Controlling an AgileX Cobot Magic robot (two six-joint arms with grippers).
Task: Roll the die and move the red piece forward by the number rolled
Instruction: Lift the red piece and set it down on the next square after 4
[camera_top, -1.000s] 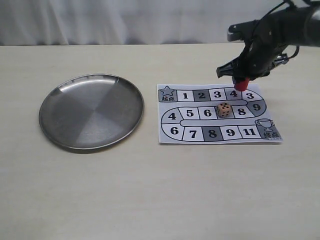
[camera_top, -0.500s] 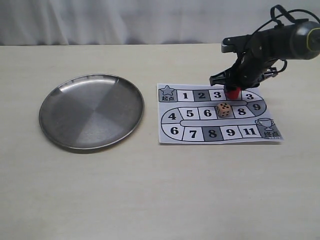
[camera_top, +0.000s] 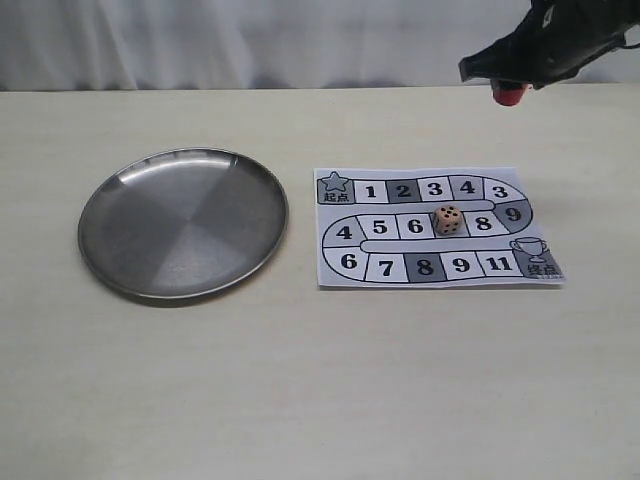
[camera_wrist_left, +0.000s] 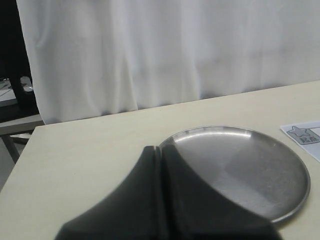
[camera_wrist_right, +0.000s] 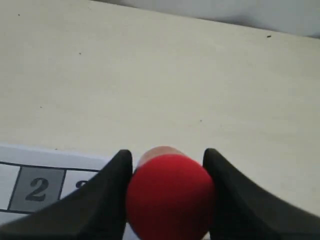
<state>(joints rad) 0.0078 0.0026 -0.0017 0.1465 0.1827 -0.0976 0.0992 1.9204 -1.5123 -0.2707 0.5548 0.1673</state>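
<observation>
Nearest you, your left gripper (camera_wrist_left: 159, 150) sits on the steel plate's (camera_wrist_left: 280, 200) side of the paper game board (camera_top: 437, 275), fingers pressed together on nothing and out of play. On the board, the die (camera_top: 448, 219) rests in the middle row between squares 6 and 8. Its pips are too small to count with confidence, so read it before you commit. Well above the board's far side, your right gripper (camera_wrist_right: 167, 152) is clamped around the red piece (camera_top: 511, 95), with a finger on each side of it. The piece hangs below the jaws, apparently upright. The move hinges on this: the track lies below the piece, so lower it with the right arm, which is nearer.
</observation>
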